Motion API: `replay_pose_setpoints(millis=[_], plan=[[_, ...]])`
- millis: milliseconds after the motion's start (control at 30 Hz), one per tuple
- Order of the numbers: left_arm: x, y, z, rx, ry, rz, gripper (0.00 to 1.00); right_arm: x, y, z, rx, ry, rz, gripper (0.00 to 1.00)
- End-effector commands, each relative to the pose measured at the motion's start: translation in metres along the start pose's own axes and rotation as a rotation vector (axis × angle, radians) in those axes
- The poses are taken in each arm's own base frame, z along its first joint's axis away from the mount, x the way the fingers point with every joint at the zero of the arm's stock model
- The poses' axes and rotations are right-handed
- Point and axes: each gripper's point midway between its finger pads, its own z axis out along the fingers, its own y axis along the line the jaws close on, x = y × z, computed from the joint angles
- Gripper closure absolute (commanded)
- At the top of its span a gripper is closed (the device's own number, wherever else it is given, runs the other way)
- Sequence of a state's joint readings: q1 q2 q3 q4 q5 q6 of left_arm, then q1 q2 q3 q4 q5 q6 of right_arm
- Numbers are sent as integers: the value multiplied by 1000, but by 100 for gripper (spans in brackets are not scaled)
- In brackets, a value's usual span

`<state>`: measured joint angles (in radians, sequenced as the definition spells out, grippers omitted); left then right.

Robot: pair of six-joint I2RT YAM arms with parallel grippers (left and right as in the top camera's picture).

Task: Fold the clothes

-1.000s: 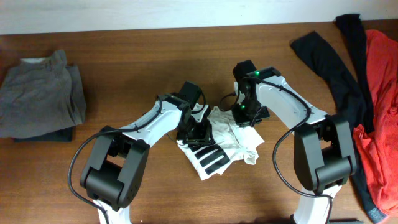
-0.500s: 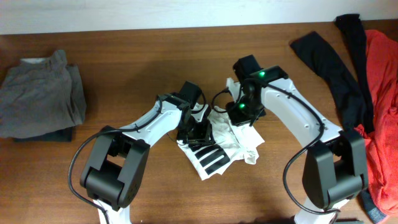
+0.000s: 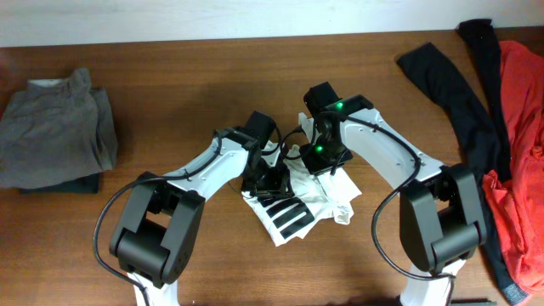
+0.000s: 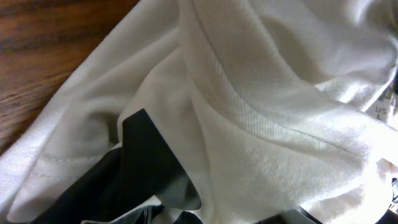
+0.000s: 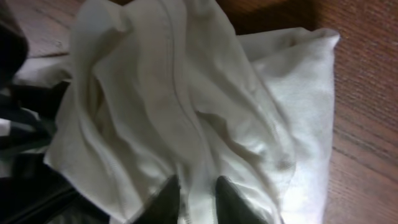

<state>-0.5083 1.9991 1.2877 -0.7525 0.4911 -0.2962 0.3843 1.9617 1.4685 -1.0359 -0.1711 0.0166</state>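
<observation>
Centrally, a crumpled white T-shirt lies on the brown wooden table, directly beneath both pincers. It is bunched into an uneven heap with no clear long axis. Its printed panel sticks out below the left pincer towards the near table edge, and the black bars on it run slantwise. The right pincer is lowered onto the far side of the heap, and its wrist view shows two dark fingertips nipping a raised ridge of white cloth between them. The left pincer sits on the heap just left of the right one; its wrist view is filled with white folds and a dark patch, so whether it is spread or gripping cannot be told. Well to the right of the right pincer, a long black garment lies as a strip running slantwise from the far edge towards the near right, beside an orange-red garment. Well left of the left pincer rests a pile of grey clothes.
</observation>
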Motion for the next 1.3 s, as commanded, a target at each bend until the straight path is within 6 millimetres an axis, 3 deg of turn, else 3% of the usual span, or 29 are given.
replay_pose_setpoints(millis=[0,100,267,333,467,667,867,1000,1100,1200,1267], plan=[[12,23,28,-62,63,-29,52,2,-5,8,25,23,-7,96],[12,23,28,-62,63,-29,51,1,-9,5,44,17,-4,96],[12,23,28,-63,63,-29,51,-21,-63,-43,238,-109,118,96],[12,23,28,-62,62,-28,51,-24,-80,-46,261,-127,143,96],[12,23,28,-62,61,-28,51,-18,-97,-29,262,-82,181,96],[12,23,28,-62,61,-28,51,-13,-100,-6,261,-19,185,92],[12,23,28,-61,61,-31,51,-10,-103,-6,278,-5,189,81],[7,20,24,-58,49,-25,51,-10,-98,-34,279,-52,214,79],[-2,10,11,-51,24,-15,51,-11,-92,-72,279,-133,218,75],[-14,-4,-15,-54,-36,14,51,0,-86,-92,279,-142,218,71],[-30,-9,-46,-116,-140,49,49,16,-71,-94,205,-90,216,71]])
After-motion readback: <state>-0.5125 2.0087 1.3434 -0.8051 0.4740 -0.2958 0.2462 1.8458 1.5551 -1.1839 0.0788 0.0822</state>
